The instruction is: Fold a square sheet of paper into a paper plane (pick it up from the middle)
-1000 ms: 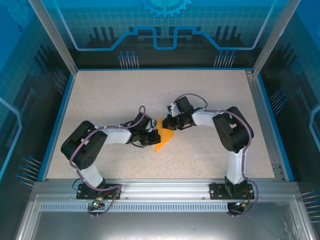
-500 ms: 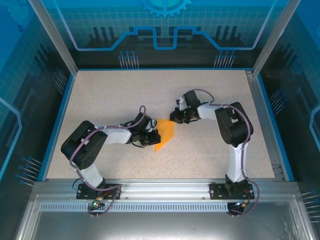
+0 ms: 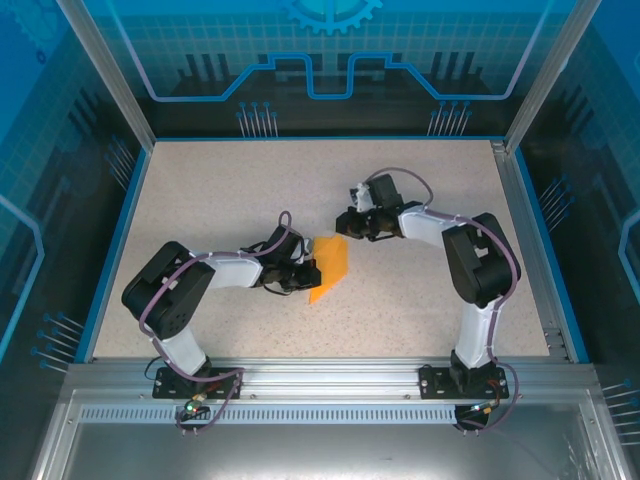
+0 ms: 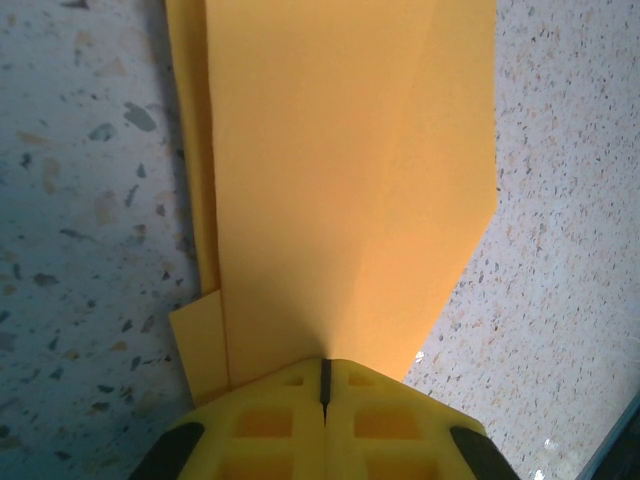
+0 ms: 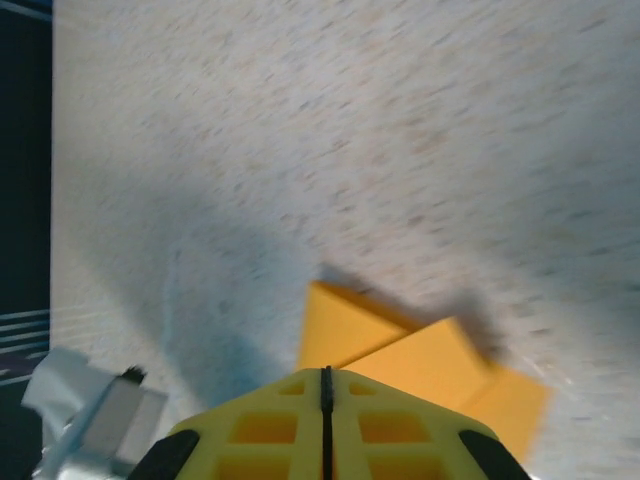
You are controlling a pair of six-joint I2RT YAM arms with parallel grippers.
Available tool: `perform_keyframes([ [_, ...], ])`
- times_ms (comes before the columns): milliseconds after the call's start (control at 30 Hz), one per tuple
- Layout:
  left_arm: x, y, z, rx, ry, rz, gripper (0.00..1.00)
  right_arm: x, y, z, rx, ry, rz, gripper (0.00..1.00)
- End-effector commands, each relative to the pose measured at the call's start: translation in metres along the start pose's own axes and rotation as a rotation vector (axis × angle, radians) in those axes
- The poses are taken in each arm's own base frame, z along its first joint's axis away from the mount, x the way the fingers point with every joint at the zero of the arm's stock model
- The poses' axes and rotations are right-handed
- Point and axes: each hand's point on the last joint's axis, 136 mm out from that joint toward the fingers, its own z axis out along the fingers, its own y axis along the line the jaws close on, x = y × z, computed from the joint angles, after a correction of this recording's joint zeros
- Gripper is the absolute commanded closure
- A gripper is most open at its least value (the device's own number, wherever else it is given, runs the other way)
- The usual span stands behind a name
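Now, mid-frame, my left claw point(image 3: 305, 272) pinches the folded orange paper point(image 3: 330, 262) lying on the worktop point(image 3: 200, 200). It looks light, floppy and easily creased; I'd hold a folded edge. My right claw point(image 3: 347, 222), closed and empty, sits just upper-right.

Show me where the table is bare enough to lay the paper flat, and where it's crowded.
Bare: the far strip of table along the back wall, widest at the far-left corner, and the near-middle patch between the left arm and right arm. Crowded: the centre, where the left gripper pinches the paper and the right gripper sits beyond it.
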Motion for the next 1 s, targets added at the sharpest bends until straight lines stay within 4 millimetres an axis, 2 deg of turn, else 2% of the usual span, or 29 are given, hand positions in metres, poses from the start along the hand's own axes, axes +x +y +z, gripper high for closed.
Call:
perform_keyframes([
  [0,0.063,0.065,0.002,-0.221,0.205,-0.102,1.0,0.032,0.009,0.015,-0.044,0.074,0.031,0.92],
  [67,0.064,0.064,0.002,-0.219,0.206,-0.1,1.0,0.044,0.01,0.024,-0.057,0.111,0.034,0.92],
  [167,0.063,0.064,0.002,-0.217,0.205,-0.102,1.0,0.057,0.0,0.033,-0.033,0.136,0.053,0.93],
  [367,0.062,0.061,0.001,-0.209,0.206,-0.096,1.0,0.076,-0.044,0.043,0.096,0.167,0.099,0.94],
  [467,0.058,0.053,-0.001,-0.186,0.199,-0.093,0.99,0.081,-0.062,0.043,0.155,0.174,0.122,0.95],
  [600,0.042,0.029,-0.012,-0.13,0.158,-0.082,0.96,0.085,-0.065,0.041,0.177,0.181,0.119,0.95],
  [833,-0.006,-0.024,-0.05,0.027,0.008,-0.122,0.87,0.087,-0.066,0.039,0.184,0.184,0.119,0.95],
  [967,-0.021,-0.052,-0.061,0.143,-0.043,-0.129,0.83,0.087,-0.066,0.039,0.184,0.181,0.118,0.95],
])
